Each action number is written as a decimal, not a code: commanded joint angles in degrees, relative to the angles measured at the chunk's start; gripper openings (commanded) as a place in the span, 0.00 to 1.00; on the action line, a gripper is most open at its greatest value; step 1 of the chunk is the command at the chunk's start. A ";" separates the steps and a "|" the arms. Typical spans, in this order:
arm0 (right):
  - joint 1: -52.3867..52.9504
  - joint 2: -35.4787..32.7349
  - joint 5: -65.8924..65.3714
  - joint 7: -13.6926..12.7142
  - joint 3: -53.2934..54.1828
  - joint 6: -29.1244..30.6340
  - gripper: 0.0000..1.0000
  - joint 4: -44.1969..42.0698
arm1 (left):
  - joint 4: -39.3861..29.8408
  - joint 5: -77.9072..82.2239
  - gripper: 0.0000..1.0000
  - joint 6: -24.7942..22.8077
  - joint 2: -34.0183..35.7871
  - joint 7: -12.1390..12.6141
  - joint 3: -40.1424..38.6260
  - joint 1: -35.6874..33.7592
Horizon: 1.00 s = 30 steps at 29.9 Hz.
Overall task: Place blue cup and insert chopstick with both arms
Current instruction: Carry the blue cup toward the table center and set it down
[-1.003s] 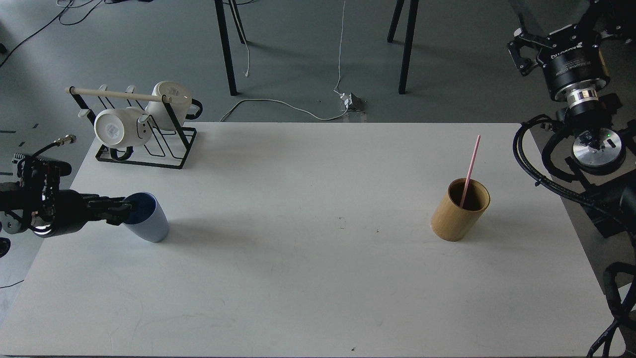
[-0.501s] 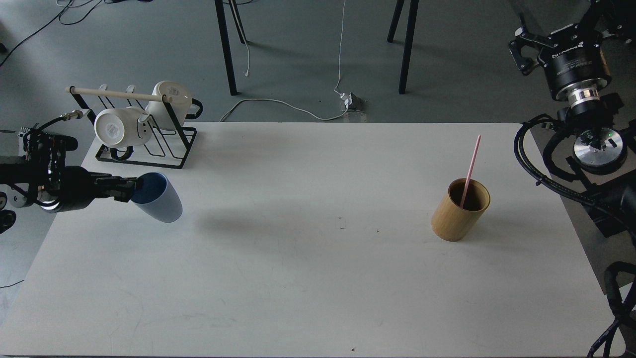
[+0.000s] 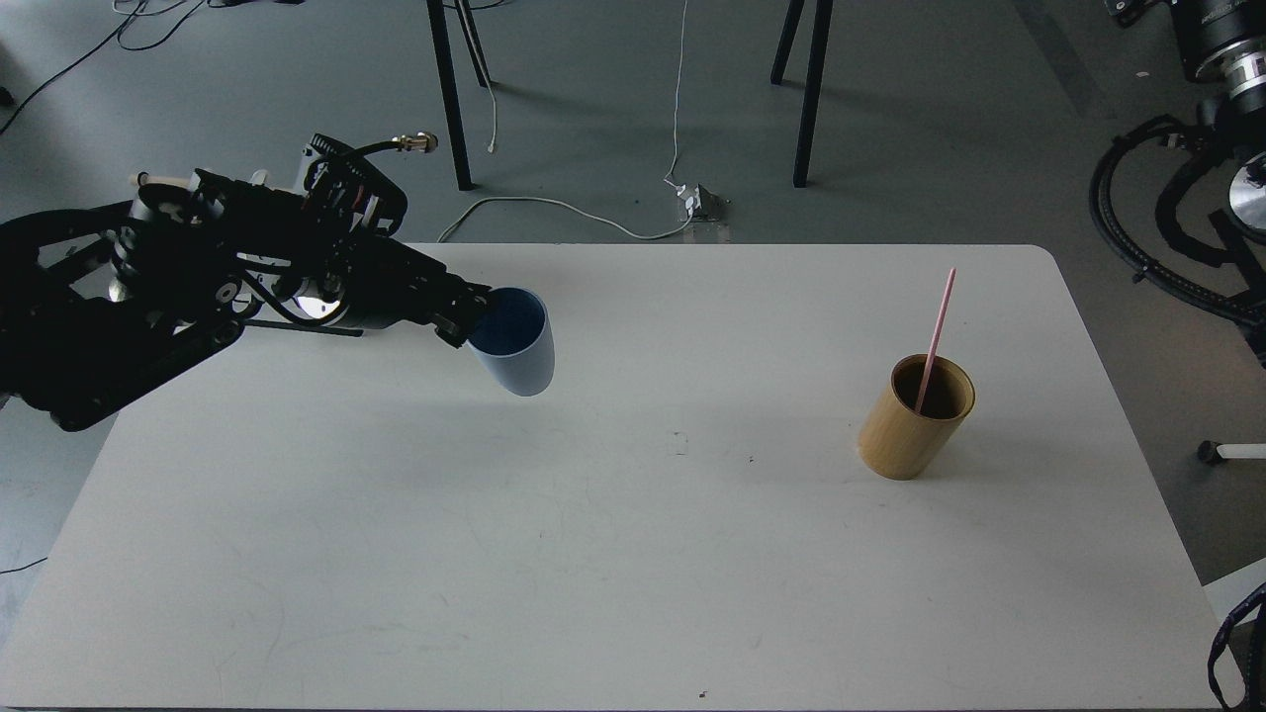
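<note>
The blue cup (image 3: 516, 346) hangs in the air above the left middle of the white table (image 3: 633, 574), tilted with its mouth toward my left arm. My left gripper (image 3: 473, 314) is shut on the cup's rim, one finger inside it. The pink chopstick (image 3: 936, 336) stands leaning in the tan bamboo holder (image 3: 912, 425) on the right side of the table. Of my right arm only the wrist and cables (image 3: 1202, 158) show at the top right, beyond the table's edge. Its gripper is out of view.
My left arm (image 3: 148, 287) stretches over the table's back left corner and hides most of the mug rack there. Chair legs (image 3: 450, 99) and a white cable (image 3: 554, 208) are on the floor behind the table.
My left gripper has lifted the blue cup off the table and carried it up and to the right, toward the middle. My right arm has drawn back up and to the right, taking its gripper out of view.
</note>
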 commanded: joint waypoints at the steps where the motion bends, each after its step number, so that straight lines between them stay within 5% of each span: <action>1: 0.01 -0.10 0.00 0.01 -0.32 -0.14 1.00 0.08 | 0.59 1.33 0.03 0.01 -7.40 2.07 0.21 -0.72; 9: -0.61 -0.10 0.00 0.01 -0.49 -0.14 1.00 0.00 | 4.71 3.27 0.04 0.01 -16.37 6.64 4.59 0.60; 30: -1.58 -0.10 -0.09 0.01 -2.78 -1.28 1.00 0.00 | 12.81 3.09 0.07 0.01 -22.10 6.65 5.39 4.38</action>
